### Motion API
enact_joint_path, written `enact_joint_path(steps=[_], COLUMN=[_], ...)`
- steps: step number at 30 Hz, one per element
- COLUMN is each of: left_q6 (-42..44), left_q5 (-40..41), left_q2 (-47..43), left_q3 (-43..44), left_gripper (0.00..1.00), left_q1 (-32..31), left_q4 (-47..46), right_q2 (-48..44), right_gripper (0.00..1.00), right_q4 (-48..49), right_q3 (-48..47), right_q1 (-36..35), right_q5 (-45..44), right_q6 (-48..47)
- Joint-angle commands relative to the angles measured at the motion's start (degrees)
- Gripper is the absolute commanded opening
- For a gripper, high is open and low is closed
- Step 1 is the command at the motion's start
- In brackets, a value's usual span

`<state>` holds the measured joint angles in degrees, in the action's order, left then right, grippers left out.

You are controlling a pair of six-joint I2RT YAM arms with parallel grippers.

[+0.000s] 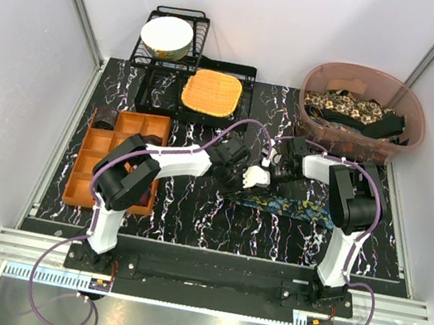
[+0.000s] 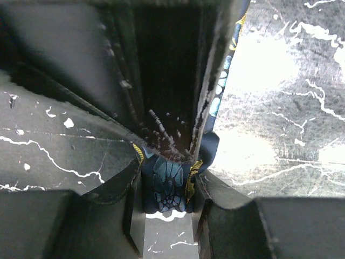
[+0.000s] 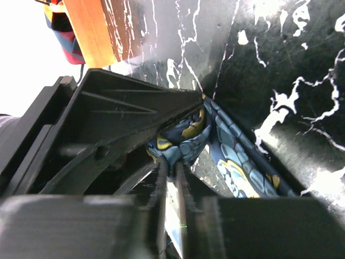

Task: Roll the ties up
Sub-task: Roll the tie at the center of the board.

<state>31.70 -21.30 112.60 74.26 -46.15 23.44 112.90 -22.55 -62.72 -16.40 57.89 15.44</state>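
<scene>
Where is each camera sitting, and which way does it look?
Top: above and behind the arms, looking down at the table; left arm and right arm show.
Left wrist: on the left arm, looking along its fingers at the pinched tie.
Right wrist: on the right arm, looking along its fingers at the tie's bunched end.
All three share the tie.

L claw [image 1: 241, 175], R claw [image 1: 276, 173], at blue tie [image 1: 297, 209]

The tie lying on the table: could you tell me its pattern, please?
Dark blue tie with teal-and-yellow print; clearest in the right wrist view.
</scene>
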Motion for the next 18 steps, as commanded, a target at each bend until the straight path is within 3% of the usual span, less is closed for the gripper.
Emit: enact_joint_path(steps=[1,7,11,18], left_q6=[-0.3,-3.9,-8.5,-12.5], left_q5=[0.7,-3.8,-10.9,-20.5], left_q2=[3.9,3.2,1.4,-0.7], left_q3=[-2.1,-3.7,-9.6,-19.2], left_gripper=[0.11,0.34,0.47,0.55], left_q1=[-0.3,1.6,4.1,5.6], left_q4=[0.5,-4.8,-17.6,-41.0], right_q2=[1.7,2.6,3.7,6.7], right_gripper=[0.00,0.00,0.00,0.00], right_q4=[-2.2,-8.2,-11.1,-14.5], right_q3=[0.1,-0.4,-1.0,-2.6], right_q1=[-0.8,-0.6,-0.6,-0.6], right_q5=[-2.4,-10.6,-15.0,-22.0], right_q6=[-1.7,-5.2,-6.5,-7.4])
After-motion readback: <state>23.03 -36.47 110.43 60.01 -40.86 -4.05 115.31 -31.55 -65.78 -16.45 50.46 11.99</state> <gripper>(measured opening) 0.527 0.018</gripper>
